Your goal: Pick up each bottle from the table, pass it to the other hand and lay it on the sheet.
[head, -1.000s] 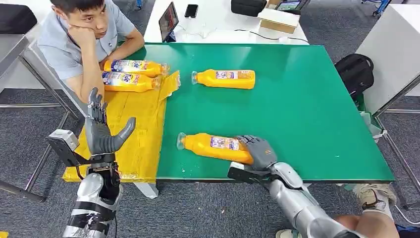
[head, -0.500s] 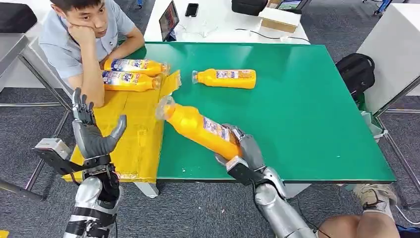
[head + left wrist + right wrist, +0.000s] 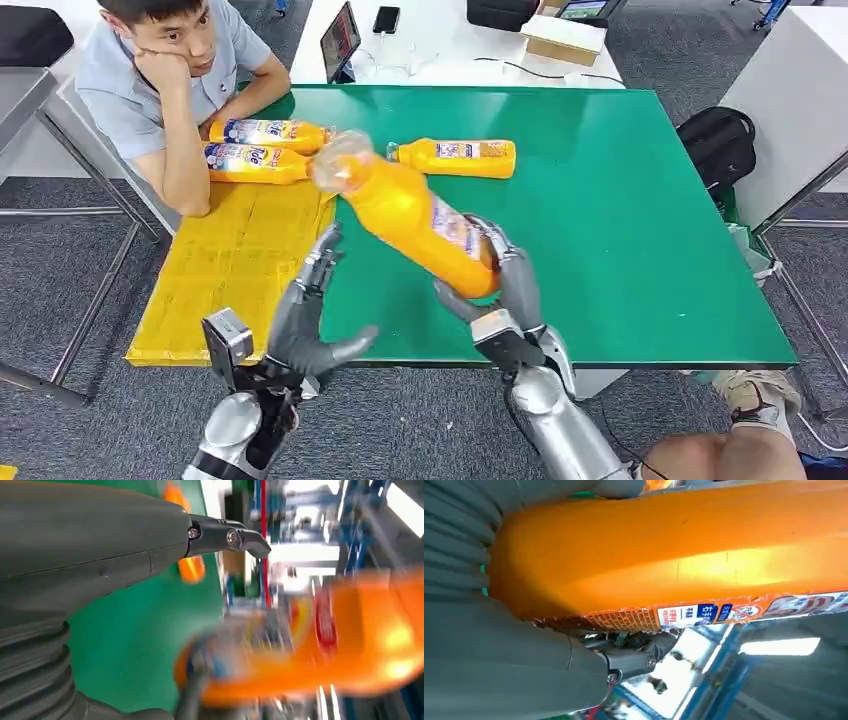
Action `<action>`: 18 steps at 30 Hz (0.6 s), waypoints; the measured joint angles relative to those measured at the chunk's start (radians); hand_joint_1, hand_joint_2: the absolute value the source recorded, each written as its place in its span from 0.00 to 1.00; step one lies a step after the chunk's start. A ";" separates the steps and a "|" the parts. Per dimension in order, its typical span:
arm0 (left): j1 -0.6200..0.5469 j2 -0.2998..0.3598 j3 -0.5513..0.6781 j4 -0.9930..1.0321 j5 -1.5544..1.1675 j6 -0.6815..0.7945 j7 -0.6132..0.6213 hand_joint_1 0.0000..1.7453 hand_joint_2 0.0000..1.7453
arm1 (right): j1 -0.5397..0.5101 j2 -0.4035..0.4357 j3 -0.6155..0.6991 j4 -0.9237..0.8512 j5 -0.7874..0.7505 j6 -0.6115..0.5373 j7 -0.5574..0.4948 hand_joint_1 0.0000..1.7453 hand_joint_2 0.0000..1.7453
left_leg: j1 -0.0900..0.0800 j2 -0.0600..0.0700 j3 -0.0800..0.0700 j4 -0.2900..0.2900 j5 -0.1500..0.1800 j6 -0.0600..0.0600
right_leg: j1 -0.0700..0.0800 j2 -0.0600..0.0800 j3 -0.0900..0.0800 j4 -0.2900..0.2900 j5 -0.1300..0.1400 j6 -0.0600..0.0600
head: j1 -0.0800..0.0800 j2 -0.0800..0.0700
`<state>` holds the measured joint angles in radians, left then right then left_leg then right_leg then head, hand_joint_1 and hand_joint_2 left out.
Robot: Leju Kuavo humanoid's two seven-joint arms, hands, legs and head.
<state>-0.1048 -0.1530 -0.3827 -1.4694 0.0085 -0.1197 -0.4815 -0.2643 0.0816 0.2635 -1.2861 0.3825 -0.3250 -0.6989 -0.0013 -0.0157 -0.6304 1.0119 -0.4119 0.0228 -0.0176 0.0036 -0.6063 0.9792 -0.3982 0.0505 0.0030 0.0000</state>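
Overhead, right hand [image 3: 497,285] gripping tilted bottle [image 3: 415,218], left hand [image 3: 312,322] spread, label legible from right wrist

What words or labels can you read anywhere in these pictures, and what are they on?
Nothing reads cleanly.
Held bottle in the right robot hand: small print on its label, too small to read.
Two bottles on the yellow sheet: large blue brand lettering, blurred.
Bottle on the green table: label too small.

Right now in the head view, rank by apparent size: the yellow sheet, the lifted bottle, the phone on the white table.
1. Yellow sheet
2. Lifted bottle, held in the right robot hand; nearness to the camera enlarges it
3. Phone
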 measured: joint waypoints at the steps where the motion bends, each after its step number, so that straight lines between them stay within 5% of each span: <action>1: -0.002 0.000 -0.013 0.003 0.019 -0.013 0.003 0.00 1.00 | -0.011 0.004 0.012 0.017 0.019 0.000 0.000 1.00 1.00 | 0.000 0.000 0.000 0.000 0.000 0.000 | 0.000 0.000 0.000 0.000 0.000 0.000 | 0.000 0.000; 18: -0.039 0.000 -0.010 0.046 0.146 -0.031 0.046 0.00 1.00 | -0.078 0.059 0.244 0.250 -0.007 -0.043 0.000 1.00 1.00 | 0.001 0.000 -0.001 0.000 0.000 -0.001 | 0.001 0.000 -0.002 0.000 0.000 0.000 | 0.000 0.000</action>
<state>-0.1443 -0.1526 -0.3929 -1.4233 0.1549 -0.1510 -0.4356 -0.3425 0.1404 0.5074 -1.0357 0.3757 -0.3677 -0.6992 -0.0002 -0.0156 -0.6315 1.0119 -0.4114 0.0222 -0.0170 0.0036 -0.6080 0.9795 -0.3982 0.0504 0.0031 0.0000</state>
